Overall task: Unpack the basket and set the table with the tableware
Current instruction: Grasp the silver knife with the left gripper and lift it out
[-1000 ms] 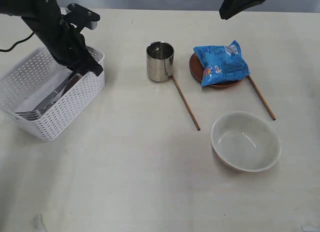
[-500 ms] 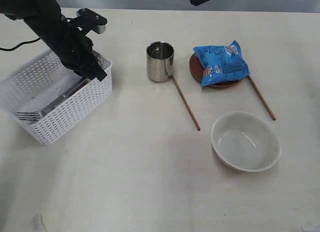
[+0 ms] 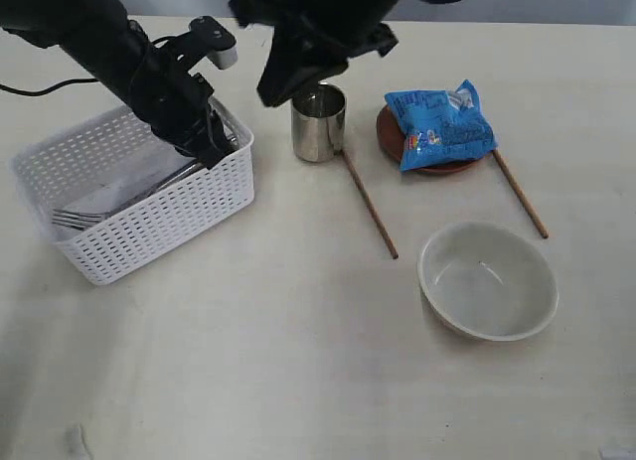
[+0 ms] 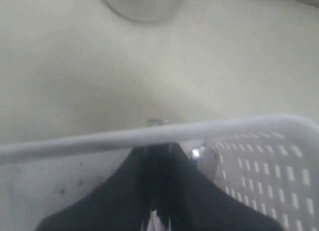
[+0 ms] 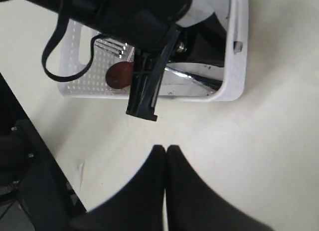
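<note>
White lattice plastic basket [image 3: 149,217] sits on the pale table [image 3: 248,371] near its left edge. Its long axis runs on a diagonal from the near left toward the far right, and one short wall faces the steel cup [image 3: 318,122]. Inside, a fork [image 5: 107,45], a knife [image 5: 194,77] and a dark brown spoon [image 5: 119,74] lie along that axis, with the fork's tines toward the near-left short wall. The left gripper [image 3: 211,147] reaches over that cup-side wall, its jaws drawn close together and apparently gripping a piece of cutlery inside the basket. The right gripper [image 5: 165,158] hangs over bare table just beside the basket, fingers pressed together and holding nothing. Right of the cup, a blue snack bag [image 3: 439,125] rests on a brown plate [image 3: 390,142]. One chopstick [image 3: 370,204] lies on each side of the plate, and an off-white bowl [image 3: 487,281] stands nearer the front edge.
</note>
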Robot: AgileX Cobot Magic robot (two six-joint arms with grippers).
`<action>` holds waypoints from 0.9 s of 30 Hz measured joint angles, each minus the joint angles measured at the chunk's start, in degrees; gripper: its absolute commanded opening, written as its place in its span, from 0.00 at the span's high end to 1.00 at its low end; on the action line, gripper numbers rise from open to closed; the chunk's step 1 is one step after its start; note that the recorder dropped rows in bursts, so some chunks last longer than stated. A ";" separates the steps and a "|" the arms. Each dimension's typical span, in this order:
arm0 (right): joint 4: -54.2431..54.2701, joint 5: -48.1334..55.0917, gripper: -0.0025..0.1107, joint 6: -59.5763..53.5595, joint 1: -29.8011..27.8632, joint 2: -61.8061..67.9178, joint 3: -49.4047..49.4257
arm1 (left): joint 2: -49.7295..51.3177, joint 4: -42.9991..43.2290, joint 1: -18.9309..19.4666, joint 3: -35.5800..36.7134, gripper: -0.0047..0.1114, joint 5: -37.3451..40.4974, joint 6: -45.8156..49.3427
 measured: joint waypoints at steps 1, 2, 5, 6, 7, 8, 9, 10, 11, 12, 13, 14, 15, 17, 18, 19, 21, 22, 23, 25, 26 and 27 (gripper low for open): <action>-0.72 -0.98 0.98 0.91 1.15 0.79 0.00 | 0.00 0.00 0.00 0.00 0.96 0.00 0.11; -1.38 -1.78 0.98 1.45 2.13 1.57 0.00 | 0.00 0.00 0.00 0.00 0.96 0.00 0.11; -2.24 -3.46 0.98 2.42 4.30 3.84 0.00 | 0.00 0.00 0.00 0.00 0.96 0.00 0.11; -2.49 -4.01 0.98 2.51 4.93 4.54 0.00 | 0.00 0.00 0.00 0.00 0.96 0.00 0.11; -2.64 -4.56 0.98 2.51 5.38 5.04 0.00 | 0.00 0.00 0.00 0.00 0.96 0.00 0.11; -2.85 -5.25 0.98 2.63 5.92 5.57 0.00 | 0.00 0.00 0.00 0.00 0.96 0.00 0.11; -2.85 -6.16 0.98 2.63 6.22 5.92 0.00 | 0.00 0.00 0.00 0.00 0.96 0.00 0.11; -2.85 -7.01 0.98 2.63 6.46 6.17 0.00 | 0.00 0.00 0.00 0.00 0.96 0.00 0.11; -2.85 -8.22 0.98 2.63 6.60 6.20 0.00 | 0.00 0.00 0.00 0.00 0.96 0.12 0.11; -2.85 -9.59 0.98 2.63 6.60 6.20 0.00 | 0.00 0.00 0.00 0.00 0.96 0.12 0.11; -2.85 -11.06 0.98 2.74 6.60 6.20 0.00 | 0.00 0.00 0.00 0.00 0.96 0.27 0.11; -2.95 -12.45 0.98 3.13 6.60 6.20 0.00 | 0.00 0.00 0.00 0.00 0.96 0.27 0.11; -3.64 -14.22 0.98 4.00 6.60 6.34 0.00 | 0.00 0.00 0.00 0.00 0.96 0.27 -0.07; -4.22 -15.11 0.98 4.87 6.60 7.00 0.00 | 0.00 0.00 0.00 0.00 0.96 0.27 -0.35; -4.35 -15.25 0.98 5.21 6.60 7.37 0.00 | 0.00 0.00 0.00 0.00 0.96 0.27 -0.48; -4.48 -15.25 0.98 5.32 6.60 7.94 0.00 | 0.00 0.00 0.00 0.00 0.96 0.27 -0.57; -4.57 -15.25 0.98 5.51 6.60 9.02 0.00 | 0.00 0.00 0.00 0.00 0.96 0.27 -0.82; -4.70 -15.25 0.98 5.62 6.60 9.44 0.00 | 0.00 0.00 0.00 0.00 0.96 0.27 -0.95; -4.98 -15.25 0.98 5.62 6.60 9.63 0.00 | 0.00 0.00 0.00 0.00 0.96 0.27 -0.95; -5.43 -15.25 0.98 5.72 6.60 9.77 0.00 | 0.00 0.00 0.00 0.00 0.96 0.27 -1.04; -6.24 -15.59 0.98 6.06 6.60 9.77 0.00 | 0.00 0.00 0.00 0.00 0.96 0.27 -1.04; -8.15 -15.99 0.98 8.13 6.60 9.77 0.00 | 0.00 0.16 0.00 0.00 0.96 0.27 -1.40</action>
